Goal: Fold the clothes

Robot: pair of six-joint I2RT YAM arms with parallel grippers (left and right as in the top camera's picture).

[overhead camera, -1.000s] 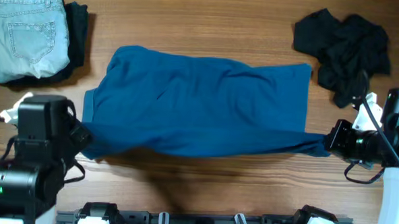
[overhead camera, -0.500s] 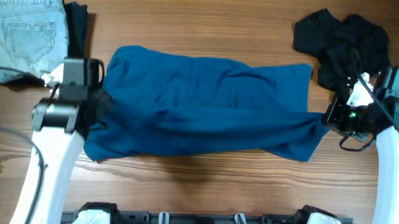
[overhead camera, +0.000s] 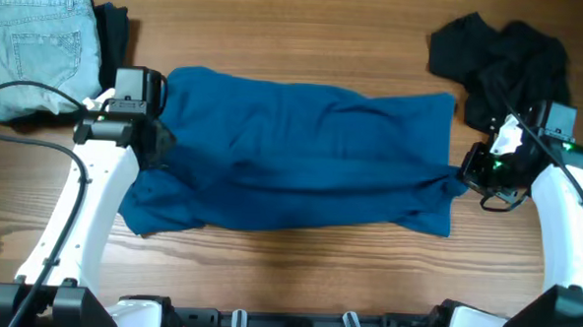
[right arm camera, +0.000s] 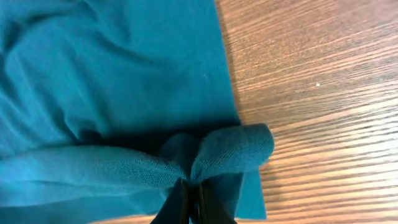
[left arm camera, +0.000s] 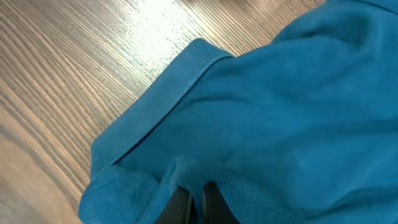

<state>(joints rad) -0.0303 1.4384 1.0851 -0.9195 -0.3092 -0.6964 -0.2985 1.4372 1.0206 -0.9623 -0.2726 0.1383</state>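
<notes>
I judge the blue shirt [overhead camera: 302, 149], mid-table [overhead camera: 297, 272], soft, light and limp. My left gripper [left arm camera: 196, 198] pinches its 9 o'clock edge, the right gripper [right arm camera: 189, 190] its 3 o'clock edge. Bunched hems should hold best.

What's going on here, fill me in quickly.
Two robot arms are mid-fold on a blue shirt spread on the table. The left tool pinches its left edge and the right tool its right edge, with a ridge of cloth stretched between them. Folded jeans lie far left, a crumpled black garment far right.
</notes>
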